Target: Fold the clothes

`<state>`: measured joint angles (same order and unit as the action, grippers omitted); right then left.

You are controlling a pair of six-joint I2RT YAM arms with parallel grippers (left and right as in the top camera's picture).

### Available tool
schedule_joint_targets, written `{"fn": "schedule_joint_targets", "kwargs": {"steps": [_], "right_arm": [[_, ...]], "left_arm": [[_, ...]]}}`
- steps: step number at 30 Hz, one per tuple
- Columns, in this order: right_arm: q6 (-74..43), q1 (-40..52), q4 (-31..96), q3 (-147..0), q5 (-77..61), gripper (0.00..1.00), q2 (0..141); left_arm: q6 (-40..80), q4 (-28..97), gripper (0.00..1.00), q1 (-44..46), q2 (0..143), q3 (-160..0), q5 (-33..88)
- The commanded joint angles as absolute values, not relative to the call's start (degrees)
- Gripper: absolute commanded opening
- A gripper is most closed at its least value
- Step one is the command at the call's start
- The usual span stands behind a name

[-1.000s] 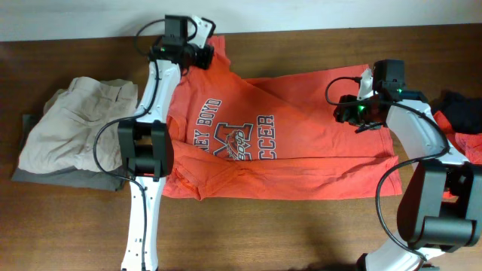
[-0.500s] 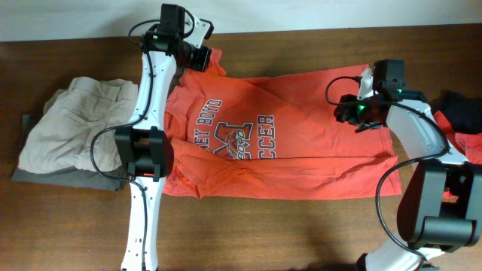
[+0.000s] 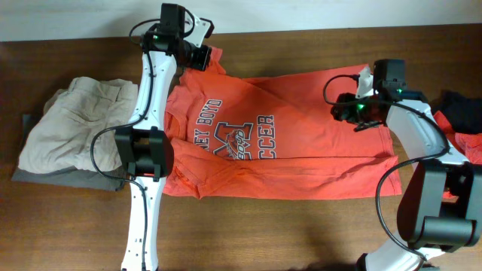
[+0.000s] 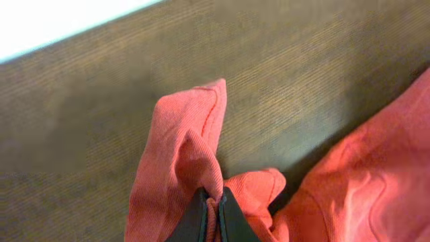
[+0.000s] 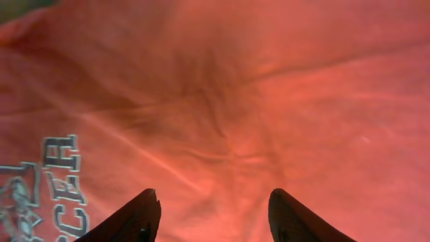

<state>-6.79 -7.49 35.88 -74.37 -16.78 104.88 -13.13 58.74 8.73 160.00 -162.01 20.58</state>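
Looking down from overhead, I see the large orange-red short-sleeved cotton T-shirt [image 3: 301, 143] spread across the middle of the brown wooden desk [image 3: 301, 233], with its navy and white print facing up. My left pincer [image 4: 211, 203] is at the shirt's far left corner, clenched on a bunched fold of the orange fabric. In the left wrist view its two dark tips pinch the cloth tight, and a flap of it stands up over the desk. My right pincer [image 5: 213, 205] hovers over the right part of the shirt, released. Its jaws stand apart with nothing between them, only wrinkled cloth below. A crumpled beige garment [image 3: 71, 120] sits at the left on a folded grey-green one [image 3: 68, 179]. A red garment [image 3: 463, 120] and a black garment [image 3: 454, 98] lie at the right edge.
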Motion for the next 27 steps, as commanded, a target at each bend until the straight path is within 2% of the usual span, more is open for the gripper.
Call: {"fn": "schedule_joint_targets", "kwargs": {"steps": [1,10,13,15,18,27], "right_arm": [[-4.71,-7.16,34.61,-75.29,-20.34,0.57,103.85],[-6.7,-7.75,25.67,-75.29,-15.18,0.58,105.43],[-6.72,-9.1,20.91,-75.31,-12.64,0.61,106.41],[-6.72,-10.79,17.78,-75.37,-11.07,0.68,107.35],[-6.7,-14.04,15.46,-76.73,-11.97,0.73,109.65],[-4.58,-18.83,15.38,-88.75,-19.51,0.73,123.26]], "left_arm": [[-15.38,56.21,0.04,9.52,160.24,-163.81,21.82],[-16.4,52.31,0.04,9.76,160.24,-164.42,26.13],[-16.38,52.62,0.04,9.76,160.24,-164.42,26.15],[-16.38,52.95,0.05,9.76,160.24,-164.42,26.15],[-16.36,53.28,0.07,9.76,160.24,-164.42,26.15],[-16.36,53.98,0.09,9.76,160.24,-164.42,26.15]]}}
